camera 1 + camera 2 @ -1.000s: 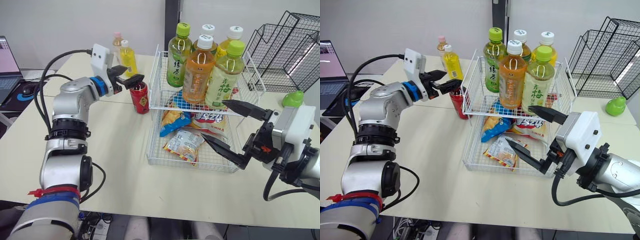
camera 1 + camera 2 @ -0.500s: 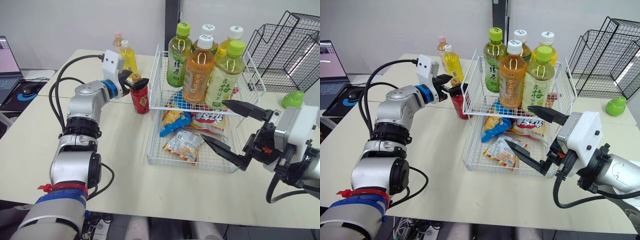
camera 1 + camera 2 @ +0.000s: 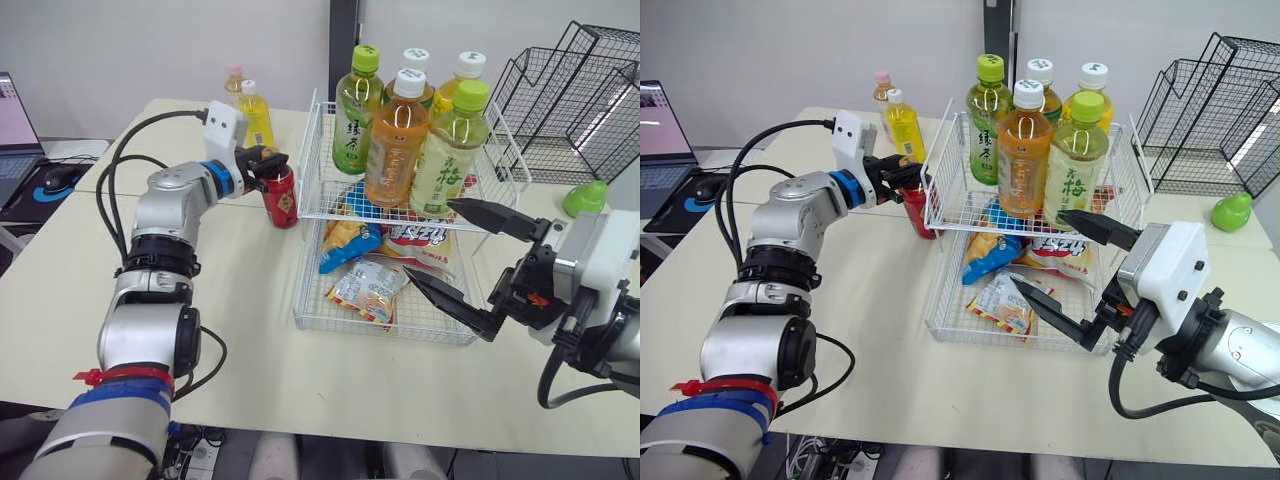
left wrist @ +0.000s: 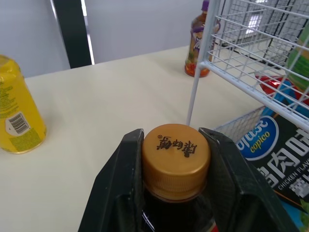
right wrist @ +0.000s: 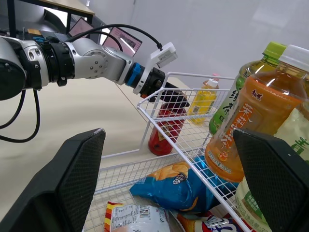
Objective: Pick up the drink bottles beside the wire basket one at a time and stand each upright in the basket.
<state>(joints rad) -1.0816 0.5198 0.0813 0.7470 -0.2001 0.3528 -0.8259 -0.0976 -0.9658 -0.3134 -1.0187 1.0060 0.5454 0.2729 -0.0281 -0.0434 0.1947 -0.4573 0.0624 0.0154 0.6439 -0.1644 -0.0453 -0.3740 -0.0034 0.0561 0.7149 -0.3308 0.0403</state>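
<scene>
Right now the left gripper is pinching the neck of a red bottle. In the left wrist view its two black fingers are pressing against either side of the bottle's gold cap. The red bottle is standing upright on the table, just beside the left side of the wire basket and outside it.

The basket is carrying two tiers. Five bottles are standing upright on the upper one:
- a green tea bottle with a green cap
- an orange tea bottle with a white cap
- a pale green bottle with a green cap
- two white-capped bottles behind them

Three snack bags are lying on the lower tier: a blue one, a red-and-white one and a pale packet.

The right gripper is hanging at the basket's front right corner with its fingers spread wide, gripping nothing.

Two small bottles are standing on the table behind the left gripper, a yellow one and a pink-capped one. One more dark bottle with a purple cap is standing beyond the basket (it can be made out past the wire in the left wrist view).

Two black wire racks are sitting at the far right with a green object just in front of them. A laptop is lying open at the far left.
</scene>
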